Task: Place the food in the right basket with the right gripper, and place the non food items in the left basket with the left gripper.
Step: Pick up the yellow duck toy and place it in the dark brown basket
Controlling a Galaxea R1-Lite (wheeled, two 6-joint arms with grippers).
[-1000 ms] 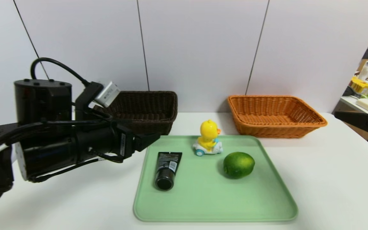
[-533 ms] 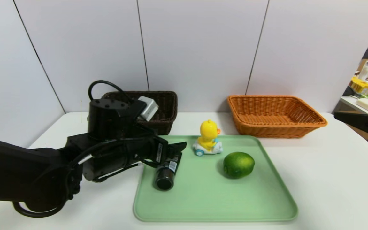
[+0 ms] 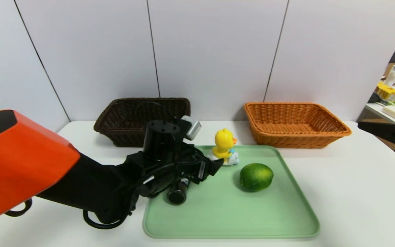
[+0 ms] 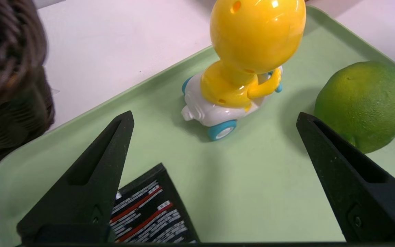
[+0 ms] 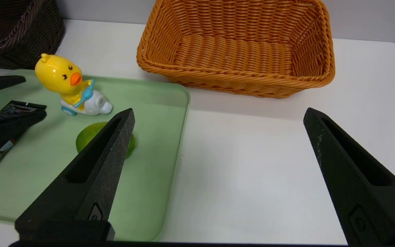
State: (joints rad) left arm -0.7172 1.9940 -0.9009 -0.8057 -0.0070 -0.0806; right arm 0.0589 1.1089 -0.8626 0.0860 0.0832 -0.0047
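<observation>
The left gripper (image 4: 214, 118) is seen low over the green tray (image 3: 231, 219) with its jaws spread wide and nothing between them, the duck toy (image 4: 242, 75) framed just ahead of the tips and not yet touched. The step in hand is judged to be the approach to a grasp on that toy, and it would best be done by advancing until the white car body, not the rounded head, lies between the jaws, since the head is smooth and likely to slip. Care is called for on one side, where the lime (image 4: 365, 104) sits near the jaw tip, and below, where the black tube (image 4: 149, 216) lies close under the other jaw and could be nudged. Once held, the toy would need to be lifted clear of the tray lip before being carried to the left basket (image 3: 142, 118), which stands behind the tray on the surface (image 3: 355, 192). The right gripper (image 5: 218, 118) is parked off to the right, jaws likewise spread and empty, well apart from the lime it must later take to the right basket (image 3: 297, 125). The gap between toy and jaw tips is shown only by the left wrist view, being hidden by the arm in the head view; both baskets' empty interiors are shown from the head, the right one's also from the right wrist.
</observation>
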